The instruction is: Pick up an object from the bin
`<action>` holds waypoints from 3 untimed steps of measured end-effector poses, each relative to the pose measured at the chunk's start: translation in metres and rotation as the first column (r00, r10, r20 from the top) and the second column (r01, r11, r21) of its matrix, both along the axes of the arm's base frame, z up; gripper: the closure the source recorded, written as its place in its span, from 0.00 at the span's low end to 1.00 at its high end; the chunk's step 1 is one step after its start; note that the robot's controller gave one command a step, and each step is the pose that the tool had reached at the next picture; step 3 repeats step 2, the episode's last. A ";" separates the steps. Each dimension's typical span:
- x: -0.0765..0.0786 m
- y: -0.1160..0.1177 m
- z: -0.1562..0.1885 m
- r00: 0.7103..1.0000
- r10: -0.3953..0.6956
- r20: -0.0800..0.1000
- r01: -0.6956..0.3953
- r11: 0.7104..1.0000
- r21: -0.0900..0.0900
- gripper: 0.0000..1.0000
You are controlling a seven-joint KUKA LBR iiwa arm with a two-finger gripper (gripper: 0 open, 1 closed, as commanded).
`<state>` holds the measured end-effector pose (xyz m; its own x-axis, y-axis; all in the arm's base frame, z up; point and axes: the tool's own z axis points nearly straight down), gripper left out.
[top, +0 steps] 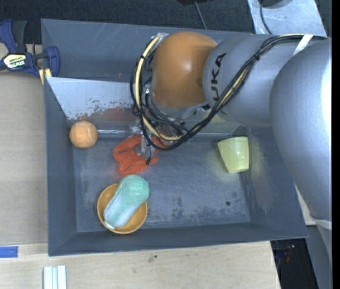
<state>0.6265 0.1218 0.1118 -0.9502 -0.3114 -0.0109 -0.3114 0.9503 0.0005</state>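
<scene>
My gripper (146, 151) is down in the middle of the bin, mostly hidden under the arm's orange dome. Its tip rests on a crumpled red-orange soft thing (128, 155) lying left of centre. Just below that lies a pale green squashy lump (127, 201) resting in a shallow orange bowl (115, 221) near the front wall.
An orange ball (83, 134) sits at the left by the back wall. A pale yellow cup (235, 154) lies on its side at the right. The arm and its cables cover the bin's back middle and right.
</scene>
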 end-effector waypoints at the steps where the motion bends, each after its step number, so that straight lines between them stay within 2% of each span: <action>1: 0.001 0.000 0.022 1.000 -0.001 0.004 0.001 1.000 0.001 1.00; 2: 0.000 0.000 0.052 1.000 -0.001 0.002 0.001 1.000 0.000 1.00; 3: 0.000 0.000 0.052 1.000 -0.001 0.002 0.001 1.000 0.000 1.00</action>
